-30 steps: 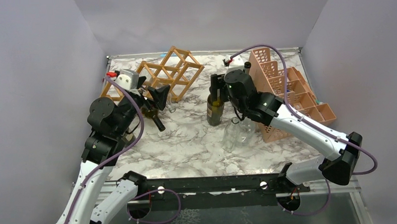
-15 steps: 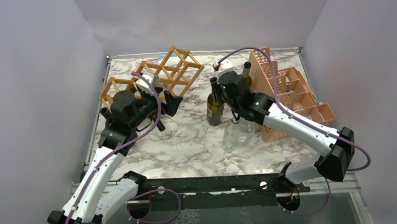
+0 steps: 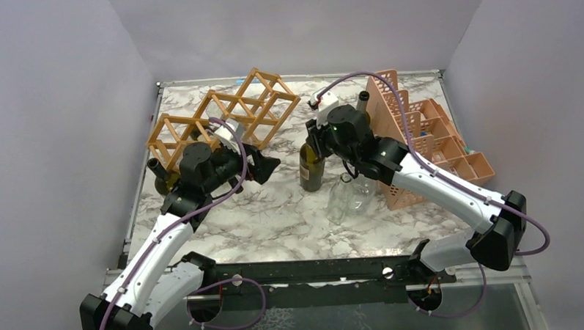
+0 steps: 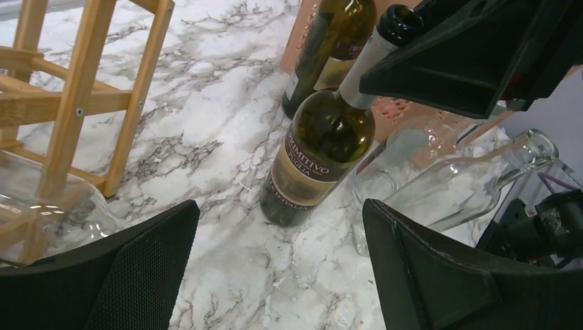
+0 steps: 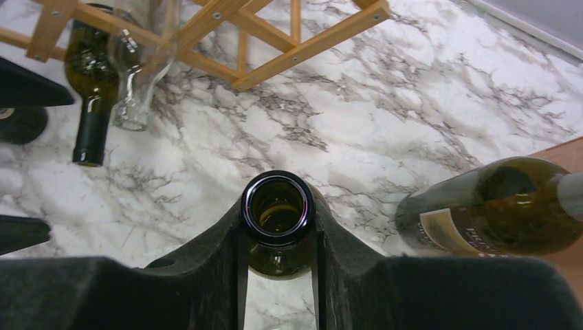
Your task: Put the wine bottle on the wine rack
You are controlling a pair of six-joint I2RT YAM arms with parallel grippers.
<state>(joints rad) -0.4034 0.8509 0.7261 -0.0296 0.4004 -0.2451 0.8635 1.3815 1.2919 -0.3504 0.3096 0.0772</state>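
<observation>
A dark green wine bottle (image 3: pixel 310 172) with a cream label (image 4: pixel 313 161) stands leaning slightly near the table's middle. My right gripper (image 3: pixel 313 137) is shut on its neck; in the right wrist view the open mouth (image 5: pixel 277 205) sits between the two fingers (image 5: pixel 216 254). The light-brown wooden wine rack (image 3: pixel 232 112) stands at the back left, apart from the bottle. My left gripper (image 3: pixel 266 166) hangs open between the rack and the bottle, its pads (image 4: pixel 137 268) wide apart over bare marble and holding nothing.
A pink plastic crate (image 3: pixel 420 135) fills the right side, with a second dark bottle (image 3: pixel 362 100) leaning on it. A clear glass bottle (image 3: pixel 349 196) stands by the held bottle's base. A dark bottle (image 5: pixel 93 82) and a clear one (image 5: pixel 134 75) lie at the rack.
My right gripper has shut on the bottle's neck and drawn it slightly left. My left arm has swung away from the rack, rightward toward the bottle, still open.
</observation>
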